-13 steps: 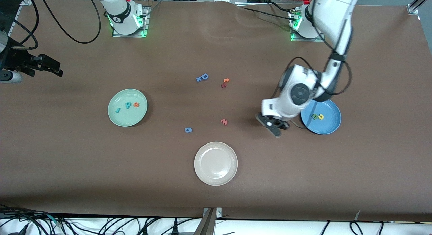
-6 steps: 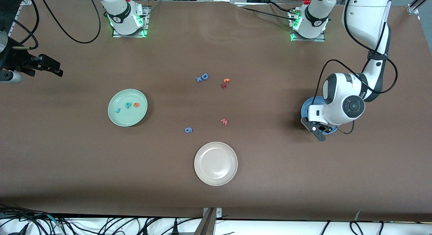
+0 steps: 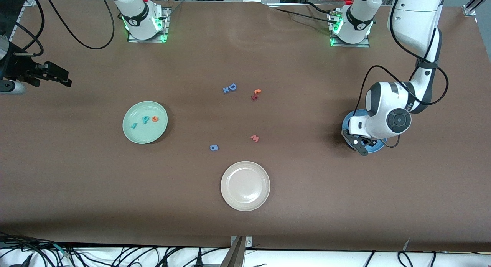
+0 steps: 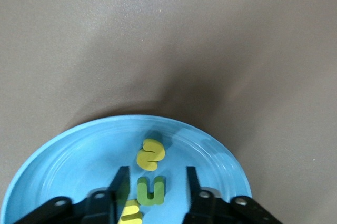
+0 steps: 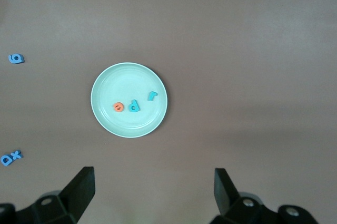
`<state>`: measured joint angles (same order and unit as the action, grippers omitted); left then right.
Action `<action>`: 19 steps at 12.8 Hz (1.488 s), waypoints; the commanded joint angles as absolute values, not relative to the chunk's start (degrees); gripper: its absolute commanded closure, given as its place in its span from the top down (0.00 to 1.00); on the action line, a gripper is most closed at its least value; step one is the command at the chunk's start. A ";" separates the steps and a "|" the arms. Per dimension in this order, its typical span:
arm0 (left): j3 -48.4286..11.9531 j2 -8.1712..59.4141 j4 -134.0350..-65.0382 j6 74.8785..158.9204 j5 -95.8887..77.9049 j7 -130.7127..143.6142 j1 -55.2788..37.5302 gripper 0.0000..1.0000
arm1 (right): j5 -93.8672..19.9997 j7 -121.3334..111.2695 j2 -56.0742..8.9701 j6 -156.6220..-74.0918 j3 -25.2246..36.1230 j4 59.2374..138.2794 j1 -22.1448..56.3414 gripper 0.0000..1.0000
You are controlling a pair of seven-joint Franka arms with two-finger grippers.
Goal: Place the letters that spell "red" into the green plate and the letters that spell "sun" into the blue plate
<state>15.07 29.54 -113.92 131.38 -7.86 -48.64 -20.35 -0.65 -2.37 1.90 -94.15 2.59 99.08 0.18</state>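
Note:
The blue plate (image 3: 348, 123) (image 4: 68, 161) lies toward the left arm's end of the table, mostly hidden under the left arm's hand in the front view. In it lie a green "u" (image 4: 151, 190) and two yellow letters (image 4: 151, 154) (image 4: 130, 212). My left gripper (image 3: 360, 145) (image 4: 156, 184) hangs low over this plate, open, its fingers (image 4: 120, 187) on either side of the "u" without touching it. The green plate (image 3: 145, 134) (image 5: 129, 126) holds the teal "r" (image 3: 134, 125), teal "d" (image 3: 145, 119) and orange "e" (image 3: 154, 119). My right gripper (image 3: 57, 77) (image 5: 152, 187) waits high up, open and empty.
A beige plate (image 3: 245, 200) lies nearest the front camera at mid table. Loose letters lie on the brown table: a red "w" (image 3: 255, 138), a blue "6" (image 3: 214, 147), a blue "D" with a small "x" (image 3: 230, 88), and an orange-and-red pair (image 3: 256, 94).
The left arm swung from mid table to over the blue plate, and its jaws opened there. The right arm has not moved.

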 commanded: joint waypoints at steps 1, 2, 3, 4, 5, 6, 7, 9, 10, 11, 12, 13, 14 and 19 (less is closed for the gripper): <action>15.12 23.76 -113.91 129.65 -9.14 -50.19 -20.39 1.00 | 0.18 -1.76 2.46 -94.31 2.55 99.67 0.26 1.00; 15.20 20.86 -112.69 127.20 -9.05 -49.84 -20.39 1.00 | 0.18 -1.84 2.46 -94.31 2.55 99.67 0.26 1.00; 15.21 17.87 -111.98 124.83 -9.05 -49.83 -19.87 1.00 | 0.18 -1.76 2.46 -94.31 2.55 99.67 0.26 1.00; 14.86 14.54 -111.28 124.20 -9.05 -49.75 -18.04 1.00 | 0.18 -1.76 2.46 -94.31 2.55 99.67 0.26 1.00; 14.42 12.15 -109.96 123.67 -9.31 -49.66 -16.63 1.00 | 0.18 -1.76 2.46 -94.31 2.55 99.67 0.26 1.00; 13.63 10.91 -107.78 122.18 -9.40 -49.48 -14.87 1.00 | 0.18 -1.76 2.46 -94.31 2.55 99.67 0.26 1.00; 12.32 10.38 -104.97 119.64 -9.23 -49.40 -13.03 1.00 | 0.18 -1.76 2.46 -94.31 2.55 99.67 0.26 1.00; 8.99 10.46 -97.86 112.54 -8.79 -47.21 -8.29 1.00 | 0.18 -1.85 2.46 -94.31 2.55 99.67 0.26 1.00; 5.75 10.46 -95.04 109.45 -7.83 -44.50 -5.48 1.00 | 0.18 -1.85 2.46 -94.22 2.55 99.67 0.26 1.00; 2.93 10.37 -92.66 106.64 -5.91 -39.86 -3.71 1.00 | 0.18 -1.76 2.46 -94.22 2.55 99.67 0.26 1.00; 0.64 10.28 -91.16 104.26 -4.24 -33.90 -3.00 1.00 | 0.18 -1.76 2.46 -94.22 2.55 99.67 0.26 1.00; -0.78 10.20 -90.71 102.32 -3.52 -26.62 -2.99 1.00 | 0.18 -1.76 2.46 -94.22 2.55 99.67 0.26 1.00; -1.49 10.02 -90.70 101.52 -2.91 -21.58 -3.08 1.00 | 0.18 -1.84 2.46 -94.22 2.55 99.67 0.26 1.00; -2.02 10.02 -90.88 102.04 -2.37 -13.27 -2.81 1.00 | 0.18 -1.76 2.46 -94.22 2.55 99.67 0.26 1.00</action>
<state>-1.51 9.21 -92.35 102.85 -3.85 -14.87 -3.53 -0.65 -2.37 1.89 -94.14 2.59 99.11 0.18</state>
